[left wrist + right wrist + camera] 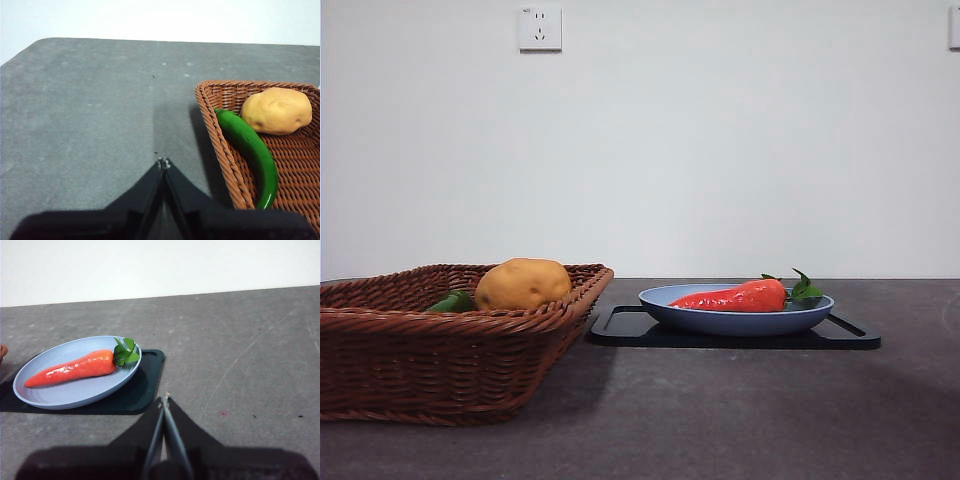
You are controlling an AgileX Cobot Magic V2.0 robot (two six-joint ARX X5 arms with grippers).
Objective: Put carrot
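The carrot [738,297] already lies on its side in the blue plate [735,321], which rests on a black tray [620,326], so the placement step appears complete (assuming the plate is the intended destination, which the task wording does not state). Neither arm shows in the front view. The right gripper [165,399] has its jaws together, holds nothing, and sits over bare table [240,365] just beside the tray. The left gripper [163,163] likewise has its jaws together and empty, over the table near the rim of the wicker basket [210,120]. The next move probably calls for nothing beyond keeping both arms clear of the plate. The carrot is glossy red-orange and tapered, with small green leaves at its thick end reaching the plate's rim. A potato [522,283] and a green pepper [250,150] lie in the basket, well apart from the carrot.
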